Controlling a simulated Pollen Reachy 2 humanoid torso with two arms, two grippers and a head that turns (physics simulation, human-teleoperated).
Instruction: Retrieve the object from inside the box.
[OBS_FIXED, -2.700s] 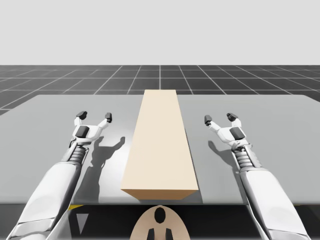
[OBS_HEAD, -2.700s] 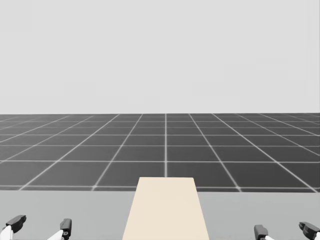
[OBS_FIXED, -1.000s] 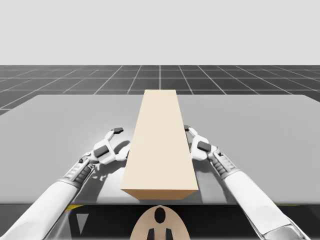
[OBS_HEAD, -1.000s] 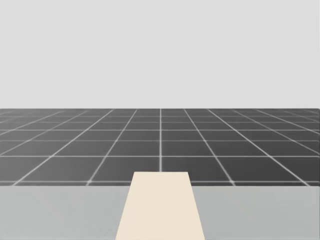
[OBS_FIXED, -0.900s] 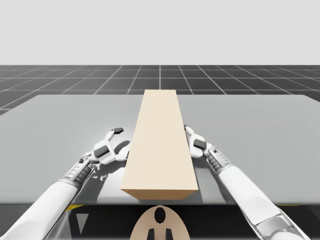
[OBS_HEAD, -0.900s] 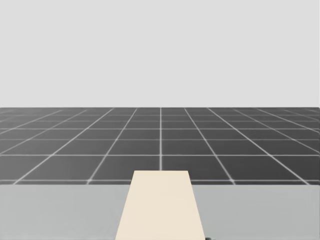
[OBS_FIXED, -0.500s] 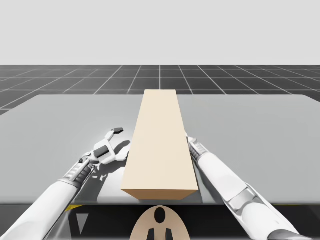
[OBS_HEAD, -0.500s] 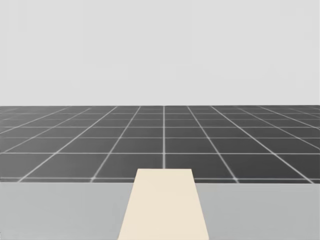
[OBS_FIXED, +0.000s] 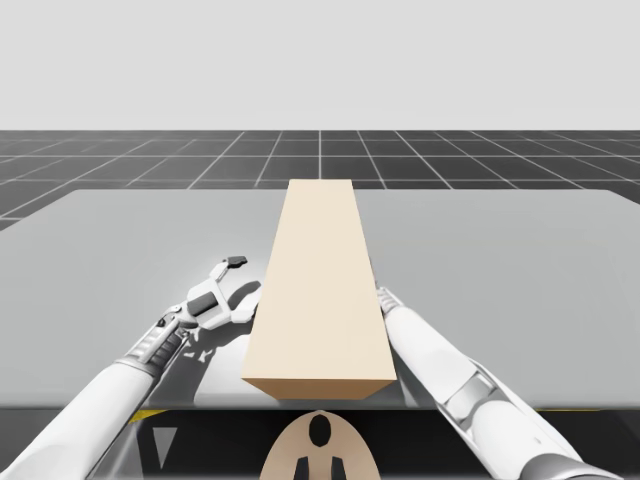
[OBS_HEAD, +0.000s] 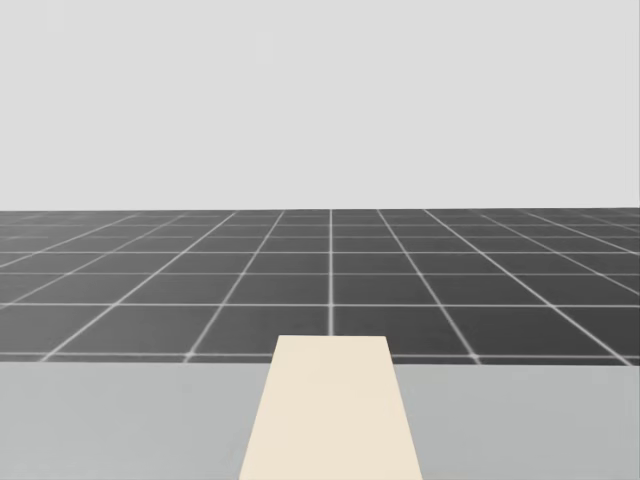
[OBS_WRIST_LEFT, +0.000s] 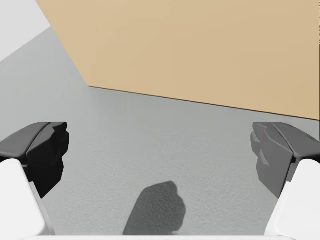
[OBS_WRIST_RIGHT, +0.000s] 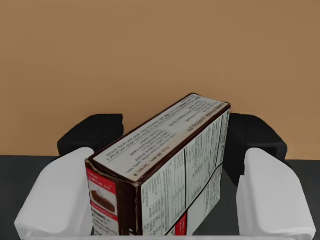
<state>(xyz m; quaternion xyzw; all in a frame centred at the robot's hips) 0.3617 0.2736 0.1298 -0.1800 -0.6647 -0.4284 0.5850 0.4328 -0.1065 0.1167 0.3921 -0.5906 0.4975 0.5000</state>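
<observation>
In the high view a long tan box (OBS_FIXED: 320, 290) lies lengthwise down the middle of the grey table (OBS_FIXED: 520, 250); my left gripper (OBS_FIXED: 238, 288) rests low over the table just beside the tan box's left wall, fingers spread and nothing between them; my right arm (OBS_FIXED: 440, 360) comes in from the bottom and runs up against the tan box's right side, where the box hides its gripper. In the head view the far end of the tan box's top (OBS_HEAD: 332, 415) shows, with bare table on both sides and a dark gridded floor (OBS_HEAD: 330, 290) beyond. In the left wrist view the left gripper (OBS_WRIST_LEFT: 160, 150) is wide open, its dark pads (OBS_WRIST_LEFT: 47, 150) well apart over bare table, and the tan box's wall (OBS_WRIST_LEFT: 200, 50) stands ahead of them, not touching. In the right wrist view a brown-and-white box (OBS_WRIST_RIGHT: 165, 165), rectangular with a red patch on its near end, sits between the fingers of my right gripper (OBS_WRIST_RIGHT: 172, 137), turned somewhat askew to them; the dark pads (OBS_WRIST_RIGHT: 92, 132) appear to meet it from both sides, so the gripper looks closed on it; a tan wall stands close ahead of it.
</observation>
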